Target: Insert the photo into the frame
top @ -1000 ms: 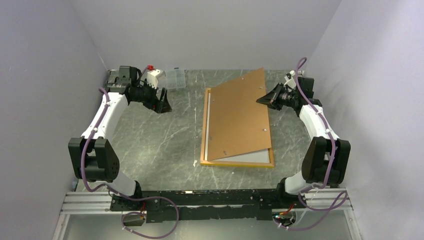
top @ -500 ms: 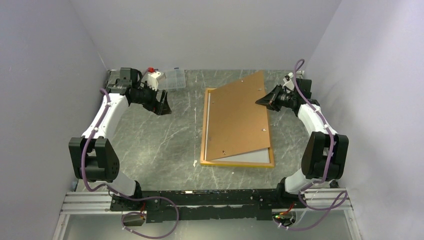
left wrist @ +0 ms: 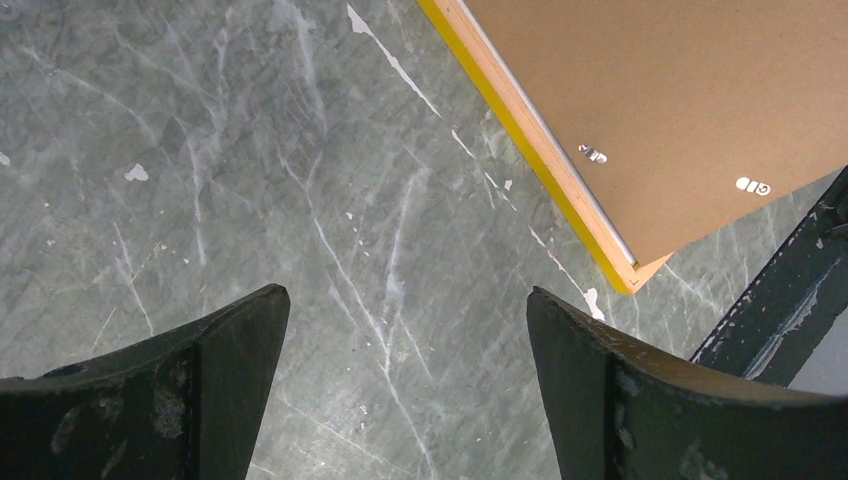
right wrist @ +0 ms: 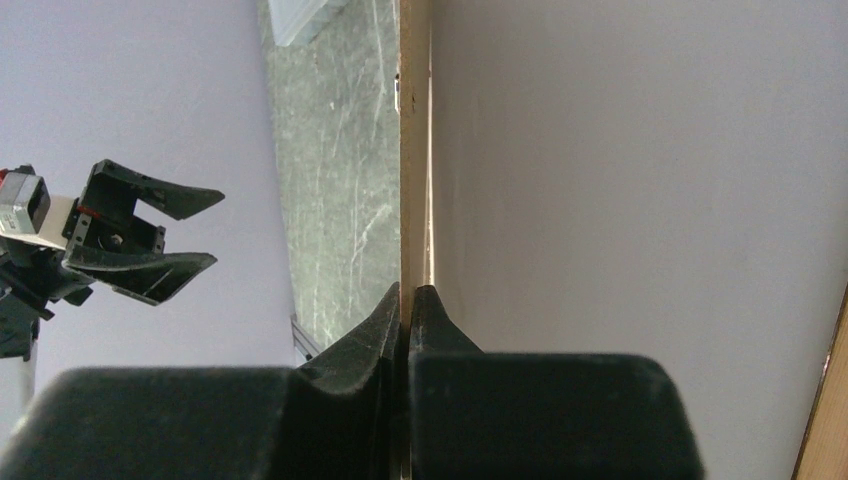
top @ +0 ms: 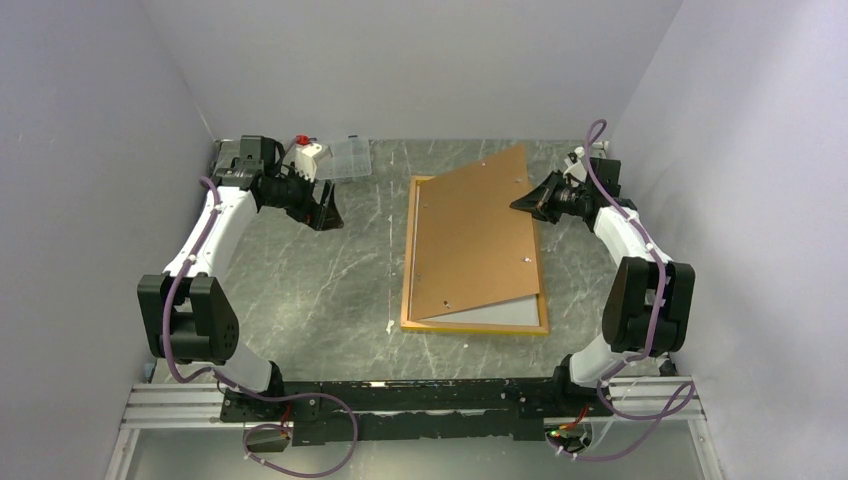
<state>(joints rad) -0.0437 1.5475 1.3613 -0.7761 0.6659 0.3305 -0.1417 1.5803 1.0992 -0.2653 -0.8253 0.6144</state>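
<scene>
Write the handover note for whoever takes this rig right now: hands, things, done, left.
Left hand: open, empty, over the table, left of the frame.
Right hand: shut on the far right edge of the brown backing board.
Frame: flat on the table, back up; the board is held aslant over it, right side raised, not seated.
Done: a pale sheet shows inside the frame; cannot tell if it is the photo.
Left: confirm the photo is in, then probably square the board into the frame.

You see a matt brown fibreboard backing board (top: 475, 235), a wood frame (left wrist: 535, 150) painted yellow, a smooth marbled table (top: 320, 290)
</scene>
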